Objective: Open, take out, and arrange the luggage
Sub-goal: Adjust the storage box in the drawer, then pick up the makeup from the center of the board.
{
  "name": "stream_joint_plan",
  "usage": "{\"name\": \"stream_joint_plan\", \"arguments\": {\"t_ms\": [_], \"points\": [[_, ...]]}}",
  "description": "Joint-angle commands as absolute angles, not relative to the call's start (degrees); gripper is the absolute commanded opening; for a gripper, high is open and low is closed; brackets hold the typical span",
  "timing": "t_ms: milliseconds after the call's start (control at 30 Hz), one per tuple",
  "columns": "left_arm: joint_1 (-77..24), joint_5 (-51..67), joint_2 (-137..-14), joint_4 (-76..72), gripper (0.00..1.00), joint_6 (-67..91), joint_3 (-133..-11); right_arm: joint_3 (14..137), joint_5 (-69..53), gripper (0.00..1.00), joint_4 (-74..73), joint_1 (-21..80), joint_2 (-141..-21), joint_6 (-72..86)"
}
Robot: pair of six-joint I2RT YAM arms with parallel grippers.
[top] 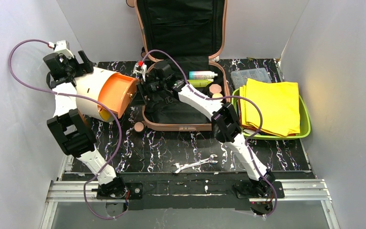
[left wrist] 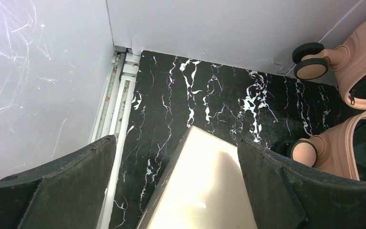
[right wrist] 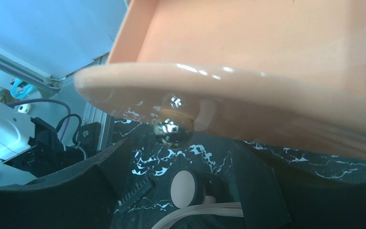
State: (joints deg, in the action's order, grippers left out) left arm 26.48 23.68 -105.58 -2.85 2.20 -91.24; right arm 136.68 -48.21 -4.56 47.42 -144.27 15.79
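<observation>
The salmon-pink luggage (top: 171, 127) lies open at the back middle, its black-lined lid upright against the wall. Its shell (left wrist: 362, 62) and wheel (right wrist: 183, 188) show in the wrist views. A cream-and-orange drum box (top: 107, 95) lies tilted on its side to the left, mouth toward the luggage. My left gripper (top: 76, 67) is open at the drum's back end. The cream wall (left wrist: 205, 186) sits between its fingers, against the right one and clear of the left. My right gripper (top: 143, 88) is open at the luggage's left edge, just under the drum's orange rim (right wrist: 228, 90), nothing between its fingers.
Inside the luggage lie a spray bottle (top: 202, 75) and pink discs (top: 215, 89). The pink disc (top: 139, 127) before it is one of its wheels. A wrench (top: 194, 163) lies near the front. A lime-green tray (top: 305, 126) holds a yellow cloth (top: 271, 105); behind it, a clear box (top: 251, 76). Grey walls on both sides.
</observation>
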Motion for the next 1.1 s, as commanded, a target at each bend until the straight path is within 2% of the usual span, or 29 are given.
{"name": "stream_joint_plan", "arguments": {"t_ms": [0,133,267,400,567,800,1067], "points": [[26.1,25.4,-105.0,5.2,0.98,3.5,-87.6,138.1,-46.9,0.84,-8.3,47.4,-144.7,11.5],[26.1,25.2,-103.9,6.3,0.98,3.5,-88.3,130.9,-46.7,0.84,-14.5,46.4,-138.1,5.7],[26.1,24.9,-103.3,7.2,0.98,4.4,-90.3,122.8,-40.5,0.89,-25.5,46.2,-127.4,-8.9],[26.1,25.3,-101.9,7.7,0.98,5.7,-92.5,114.6,-28.9,0.94,-33.1,46.1,-119.4,-19.5],[26.1,26.3,-98.4,8.5,0.98,6.9,-95.5,108.4,-15.1,0.98,-35.1,43.2,-114.5,-26.7],[26.1,30.2,-88.2,13.7,0.98,4.8,-95.4,113.1,-4.8,0.98,-34.3,37.3,-120.6,-32.9],[26.1,33.1,-62.7,26.6,0.98,-9.4,-76.9,125.5,2.2,0.98,-34.9,36.7,-134.5,-46.2]]}}
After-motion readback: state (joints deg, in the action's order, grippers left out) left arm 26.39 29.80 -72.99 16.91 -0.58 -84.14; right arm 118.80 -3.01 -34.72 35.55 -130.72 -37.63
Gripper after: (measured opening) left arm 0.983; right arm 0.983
